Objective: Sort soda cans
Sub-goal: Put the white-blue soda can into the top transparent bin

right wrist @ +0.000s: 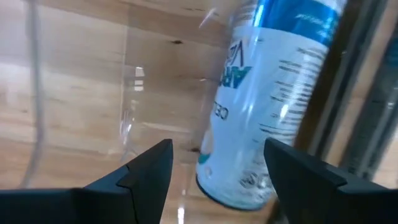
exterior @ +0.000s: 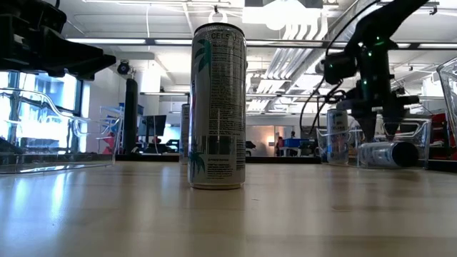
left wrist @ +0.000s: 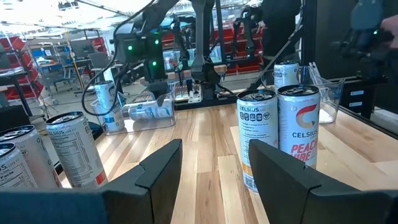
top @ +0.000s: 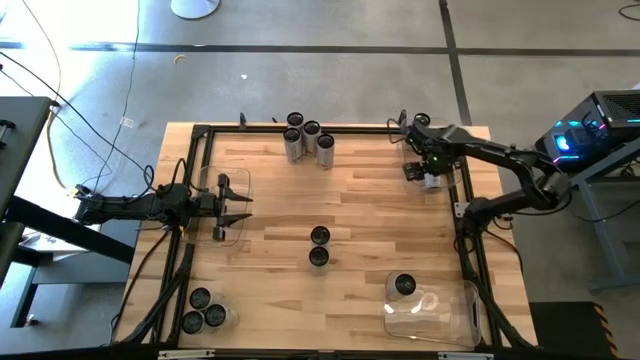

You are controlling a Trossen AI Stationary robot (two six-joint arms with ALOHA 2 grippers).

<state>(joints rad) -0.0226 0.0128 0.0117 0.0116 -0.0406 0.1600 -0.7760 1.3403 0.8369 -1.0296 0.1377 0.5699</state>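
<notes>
White-and-orange soda can [left wrist: 300, 134] reads "CELSIUS PEACH VIBE", just beside another can [left wrist: 257, 138].

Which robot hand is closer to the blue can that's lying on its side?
The right gripper. It hovers open just above the lying can in the far right bin. The left gripper waits across the table, by the left edge.

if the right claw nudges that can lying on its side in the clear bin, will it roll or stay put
Probably rolls: the blue-and-white can lies on its curved side under the open right claw. It likely won't travel far, since the clear bin has walls around it. Its smooth, glossy skin may also slip between the fingers. Whether it is full can't be told.
</notes>
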